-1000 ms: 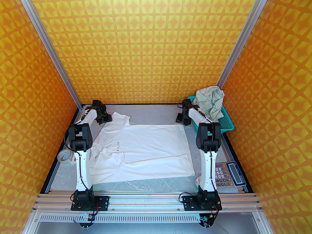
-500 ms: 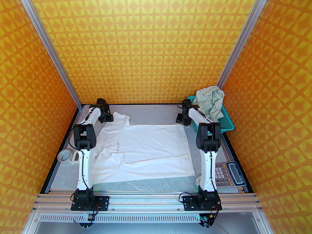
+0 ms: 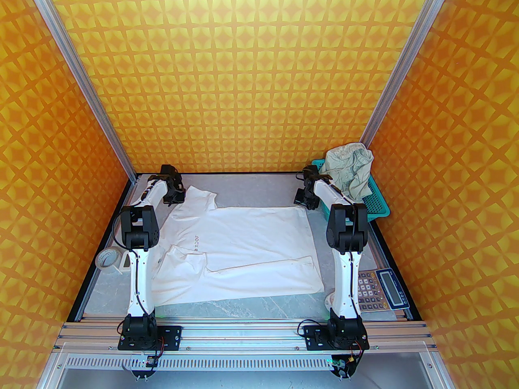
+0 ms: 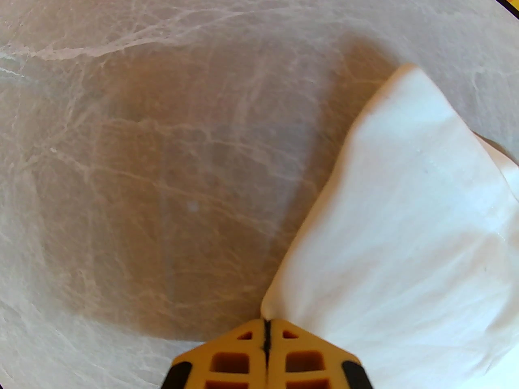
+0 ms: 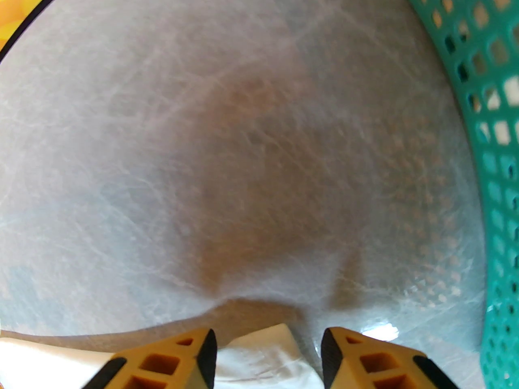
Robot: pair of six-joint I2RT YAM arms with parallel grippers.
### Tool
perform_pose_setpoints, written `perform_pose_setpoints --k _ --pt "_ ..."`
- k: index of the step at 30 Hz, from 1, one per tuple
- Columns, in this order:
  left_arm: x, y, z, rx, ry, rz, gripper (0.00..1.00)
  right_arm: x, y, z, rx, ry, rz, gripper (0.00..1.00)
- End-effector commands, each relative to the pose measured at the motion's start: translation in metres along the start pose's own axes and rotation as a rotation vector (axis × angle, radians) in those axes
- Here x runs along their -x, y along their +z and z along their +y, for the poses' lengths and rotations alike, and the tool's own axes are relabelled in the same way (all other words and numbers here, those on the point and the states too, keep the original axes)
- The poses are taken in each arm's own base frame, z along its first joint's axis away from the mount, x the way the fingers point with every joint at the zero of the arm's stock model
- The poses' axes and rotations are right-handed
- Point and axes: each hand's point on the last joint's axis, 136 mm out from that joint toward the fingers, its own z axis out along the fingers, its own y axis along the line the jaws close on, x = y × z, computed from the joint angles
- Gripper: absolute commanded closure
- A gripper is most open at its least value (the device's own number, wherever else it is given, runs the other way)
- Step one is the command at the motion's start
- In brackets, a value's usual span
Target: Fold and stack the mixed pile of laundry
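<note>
Shirt (image 3: 243, 237) partly folded mid-frame — left gripper (image 4: 265, 327) clenched on sleeve corner, right gripper (image 5: 267, 340) spread over hem corner; shorts (image 3: 349, 168) unfolded in basket (image 3: 381, 211), upper right.

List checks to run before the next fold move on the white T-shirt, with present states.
1. Left gripper shut on a far corner of the white T-shirt: ok.
2. Right gripper shut on the other far corner: not ok, jaws open with cloth between them.
3. Layers caught in the left grip: cannot tell.
4. Shorts out of the way in the basket: ok.
5. T-shirt apart from the basket: ok.
</note>
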Motion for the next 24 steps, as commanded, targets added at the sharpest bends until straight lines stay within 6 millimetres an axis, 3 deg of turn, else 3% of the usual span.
perform_pose_setpoints --k 1,7,14,16,19,24 --pt "0.0 -0.008 -0.017 -0.077 0.003 -0.013 1.0 -0.001 0.0 0.008 0.06 0.07 0.007 0.55" --pt "0.004 -0.018 -0.023 -0.136 0.0 -0.053 1.0 0.0 0.009 0.01 0.065 0.101 0.003 0.64" --pt "0.003 -0.032 -0.012 -0.16 -0.01 -0.093 1.0 0.014 -0.004 -0.001 -0.005 0.049 -0.05 0.73" --pt "0.002 -0.035 -0.008 -0.161 -0.01 -0.098 1.0 0.015 -0.007 -0.002 -0.011 0.033 -0.053 0.71" --pt "0.0 -0.038 -0.007 -0.168 -0.006 -0.106 1.0 0.016 -0.01 -0.003 -0.022 0.022 -0.049 0.57" --pt "-0.001 -0.038 -0.01 -0.186 -0.001 -0.106 1.0 0.018 -0.008 0.001 -0.004 0.04 -0.046 0.56"
